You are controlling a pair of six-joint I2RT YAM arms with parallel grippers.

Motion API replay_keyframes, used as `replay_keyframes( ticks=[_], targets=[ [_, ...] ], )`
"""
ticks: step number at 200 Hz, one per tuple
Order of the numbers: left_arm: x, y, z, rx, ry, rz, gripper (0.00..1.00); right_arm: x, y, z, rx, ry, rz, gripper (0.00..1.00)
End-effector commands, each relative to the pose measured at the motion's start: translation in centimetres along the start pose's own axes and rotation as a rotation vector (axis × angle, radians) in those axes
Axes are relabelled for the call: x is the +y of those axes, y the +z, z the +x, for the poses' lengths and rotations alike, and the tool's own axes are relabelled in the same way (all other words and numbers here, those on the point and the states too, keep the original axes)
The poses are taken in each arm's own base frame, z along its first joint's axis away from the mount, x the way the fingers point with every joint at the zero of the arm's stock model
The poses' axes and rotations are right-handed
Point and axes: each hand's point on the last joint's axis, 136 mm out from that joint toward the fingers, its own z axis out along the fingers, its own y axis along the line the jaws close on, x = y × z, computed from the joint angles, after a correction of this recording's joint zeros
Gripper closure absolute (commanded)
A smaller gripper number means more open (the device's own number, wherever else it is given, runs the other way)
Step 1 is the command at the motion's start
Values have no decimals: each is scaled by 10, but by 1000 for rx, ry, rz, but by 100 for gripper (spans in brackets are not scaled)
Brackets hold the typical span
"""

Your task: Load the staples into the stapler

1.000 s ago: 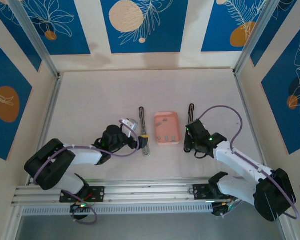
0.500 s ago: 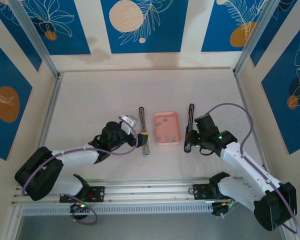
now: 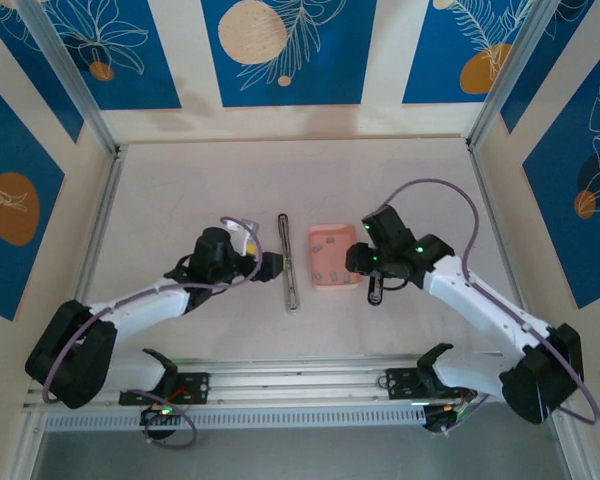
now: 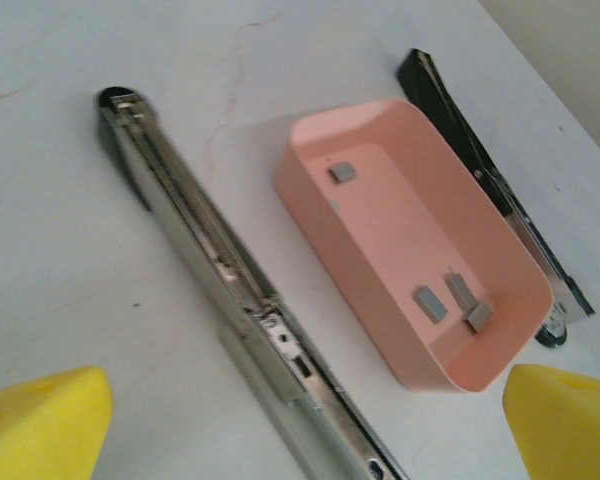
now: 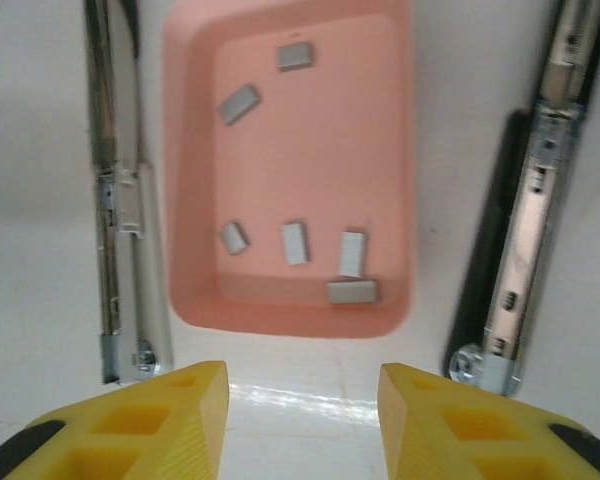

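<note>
Picking one of the staples (image 5: 295,243) asks the right gripper (image 5: 303,415), jaws half spread and empty, to straddle its narrow sides.

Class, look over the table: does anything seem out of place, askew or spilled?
Two separate staplers lie opened out: a silver one left of the pink tray and a black one right of it. The staples lie at mixed angles inside the tray; none seen outside it.

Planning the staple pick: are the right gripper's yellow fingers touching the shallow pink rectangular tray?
Apart. Right wrist view: bare white table shows between the right gripper and the pink tray.
</note>
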Motion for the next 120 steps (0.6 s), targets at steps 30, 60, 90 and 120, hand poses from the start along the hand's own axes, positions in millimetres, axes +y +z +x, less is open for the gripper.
replay_keyframes(
  ticks=[30, 60, 90, 120],
  targets=[
    [28, -28, -5, 27, -211, -16, 0, 58, 33, -15, 72, -182, 45, 52],
    [44, -42, -2, 8, -236, -63, 0, 88, 68, -23, 134, -286, 120, 50],
    [60, -50, 2, 5, -267, -100, 0, 109, 107, -32, 191, -336, 149, 48],
    [72, -55, 7, 2, -298, -117, 0, 118, 139, -41, 237, -321, 149, 48]
  ],
)
